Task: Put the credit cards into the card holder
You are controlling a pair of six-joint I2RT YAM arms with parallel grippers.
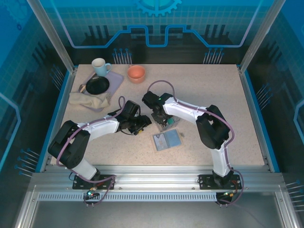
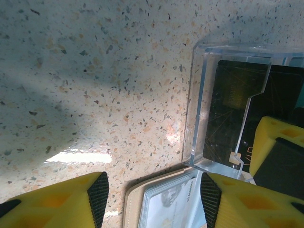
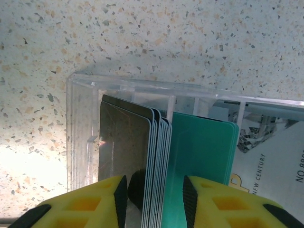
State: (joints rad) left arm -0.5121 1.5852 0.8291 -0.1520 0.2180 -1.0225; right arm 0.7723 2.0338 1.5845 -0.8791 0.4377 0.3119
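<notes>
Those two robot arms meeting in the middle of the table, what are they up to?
The right gripper is down at a clear plastic box. Its fingers straddle a stack of credit cards standing on edge inside, though it is unclear whether it grips them. The left gripper hovers beside the box, open and empty, over the edge of the card holder. The holder lies opened out on the table.

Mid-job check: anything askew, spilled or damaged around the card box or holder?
Nothing stands out. The credit cards stand on edge, slightly fanned, inside the clear box, with the right pincer straddling them. The card holder lies open and flat beside it. Only the cloth at far left is crumpled, away from the work.
</notes>
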